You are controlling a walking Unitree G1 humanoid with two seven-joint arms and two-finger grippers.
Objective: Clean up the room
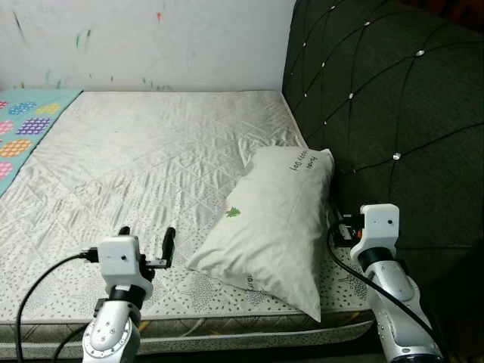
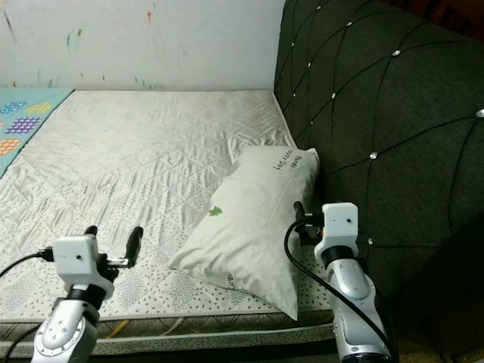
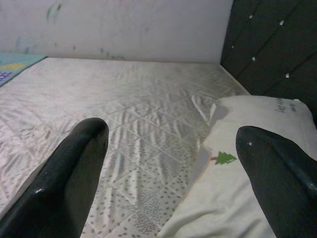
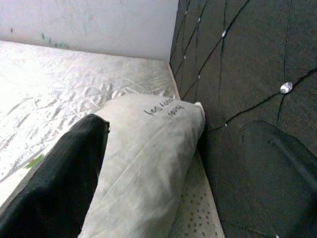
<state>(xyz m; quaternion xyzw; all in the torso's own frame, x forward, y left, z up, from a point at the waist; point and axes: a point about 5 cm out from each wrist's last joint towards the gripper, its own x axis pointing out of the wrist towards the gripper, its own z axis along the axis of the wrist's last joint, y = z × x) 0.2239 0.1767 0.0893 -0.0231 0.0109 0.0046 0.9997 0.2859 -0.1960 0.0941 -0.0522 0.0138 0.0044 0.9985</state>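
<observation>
One pillow (image 1: 272, 227), lengthwise — along headboard (image 1: 393, 113)

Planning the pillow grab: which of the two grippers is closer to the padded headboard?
The right gripper. It sits between the white pillow and the dark headboard, fingers open. The left gripper hovers over bare mattress, on the pillow's far side.

The pillow (image 1: 272, 227) is off-white with a small green tree and dark script. The mattress (image 1: 151, 151) is white, diamond-quilted, dotted at the edge. The headboard (image 1: 393, 113) is dark, tufted, studded.
</observation>
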